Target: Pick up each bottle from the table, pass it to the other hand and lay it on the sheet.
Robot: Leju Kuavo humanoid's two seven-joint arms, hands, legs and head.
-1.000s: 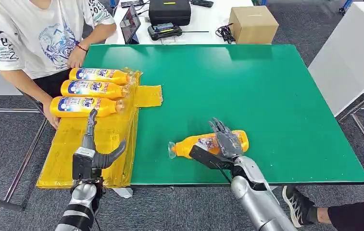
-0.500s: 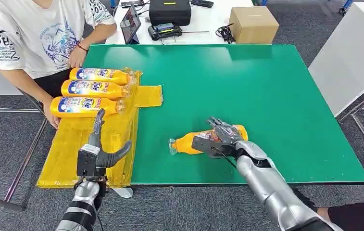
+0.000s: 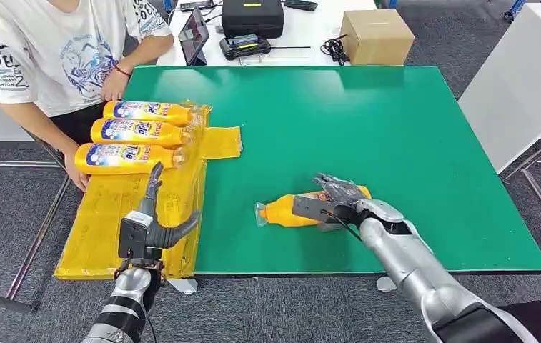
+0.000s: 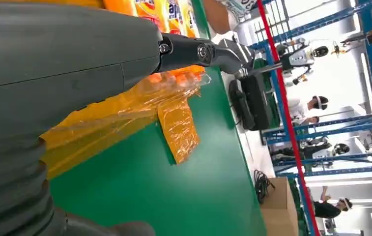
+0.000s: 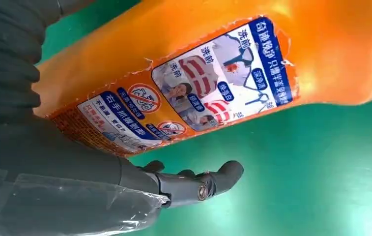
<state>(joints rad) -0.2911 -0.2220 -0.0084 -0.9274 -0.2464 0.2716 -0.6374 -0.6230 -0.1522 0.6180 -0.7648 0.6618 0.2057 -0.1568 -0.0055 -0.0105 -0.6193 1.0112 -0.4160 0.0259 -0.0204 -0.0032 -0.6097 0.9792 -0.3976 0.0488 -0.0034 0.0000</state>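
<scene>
The right hand (image 3: 331,202) lies over the far end of an orange bottle (image 3: 285,212) on the green bench (image 3: 396,128), fingers at its far side and thumb low on the near side. In the right wrist view the fingers sit apart from the bottle's labelled side (image 5: 193,93), with green surface between them, so whether the hand truly grips it cannot be told. The bottle lies on its side near the front edge of the bench, its clear cap pointing toward the robot's left.

The left hand (image 3: 154,221) is raised over the near part of the yellow sheet (image 3: 110,214), holding nothing, one finger pointing up and the thumb spread wide to the side.

The sheet covers the left end of the bench, with a flap reaching onto the green. At its far end three orange bottles (image 3: 135,133) lie side by side, caps toward the bench's middle. A person (image 3: 53,57) in a white printed shirt stands just beside them, one hand at the sheet's edge. Behind the bench, a white table carries a cardboard box (image 3: 376,34) and a black case (image 3: 251,16).
</scene>
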